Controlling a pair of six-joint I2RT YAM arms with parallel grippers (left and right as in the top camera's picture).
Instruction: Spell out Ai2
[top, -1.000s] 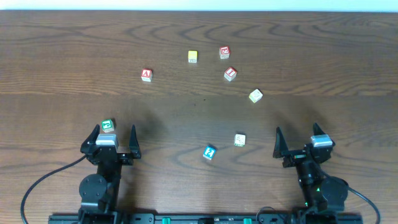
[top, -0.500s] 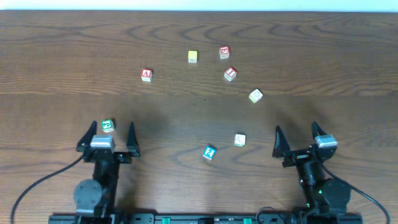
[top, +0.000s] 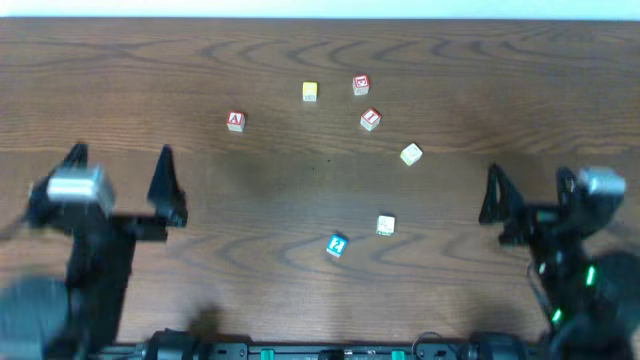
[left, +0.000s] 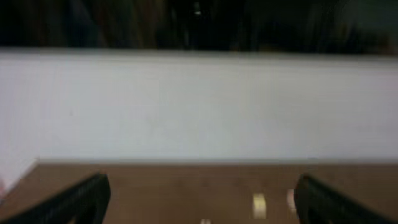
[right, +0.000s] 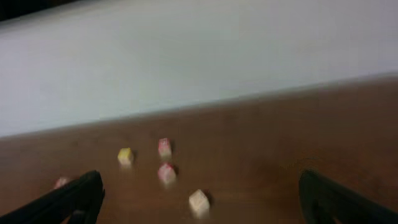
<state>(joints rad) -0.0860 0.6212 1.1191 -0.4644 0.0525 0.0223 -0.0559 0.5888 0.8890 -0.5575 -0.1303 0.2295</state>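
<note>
Small letter blocks are scattered on the wooden table: a red block with a white letter (top: 235, 120), a yellow block (top: 309, 91), a red block (top: 361, 85), another red block (top: 371, 119), a cream block (top: 411, 154), a second cream block (top: 386, 225) and a blue block (top: 337, 245). My left gripper (top: 120, 168) is open and empty, raised at the left. My right gripper (top: 528, 185) is open and empty at the right. The right wrist view, blurred, shows the yellow block (right: 125, 155), two red blocks (right: 164, 147) (right: 166, 173) and a cream block (right: 198, 202) ahead of the open jaws (right: 200, 180). The left wrist view shows open jaws (left: 202, 185) and the yellow block (left: 259, 205).
A white wall runs behind the table's far edge (top: 320, 18). A green block seen earlier by the left gripper is hidden under the left arm. The arm bases sit along the front edge (top: 320, 350).
Both arms have risen from low by the front edge and swung outward, jaws still open. The left arm now covers the green block. The other blocks have not moved.
</note>
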